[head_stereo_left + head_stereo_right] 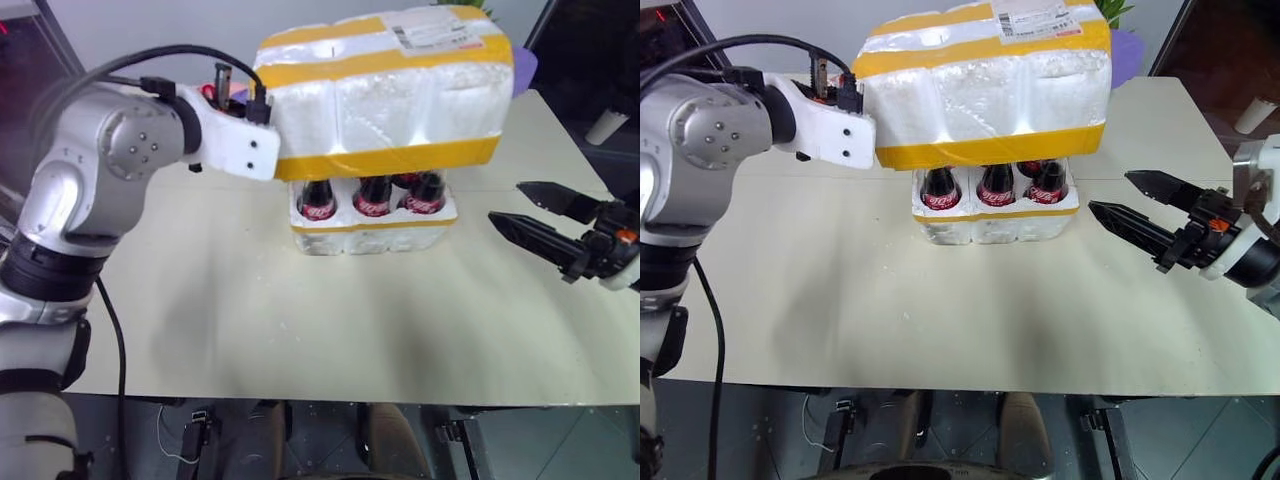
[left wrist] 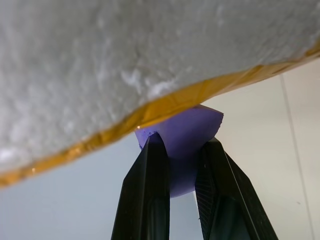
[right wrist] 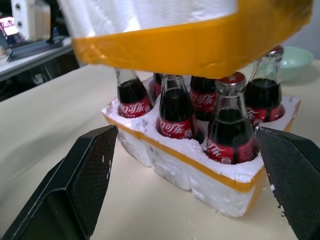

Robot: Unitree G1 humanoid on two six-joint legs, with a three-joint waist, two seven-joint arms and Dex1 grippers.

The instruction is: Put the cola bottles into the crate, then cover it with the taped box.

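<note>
The left claw (image 1: 262, 100) is clenched on the big white styrofoam taped box (image 1: 385, 90), light but crumbly, hung over the bottle-filled low foam crate (image 1: 372, 232). Right claw (image 1: 1130, 200) hangs released; steadying the box's far wall looks wise.

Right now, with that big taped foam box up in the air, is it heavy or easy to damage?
Probably light: the left gripper carries the taped box from one end. Probably crumbly too; white specks dot the table. It hangs tilted over the cola bottles, so it may wobble.

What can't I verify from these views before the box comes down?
- Left gripper's hold on the taped box: head views, hidden behind its wrist and the box.
- Tops of some cola bottles: covered by the box's lower edge.
- Shipping label text: too small.
</note>
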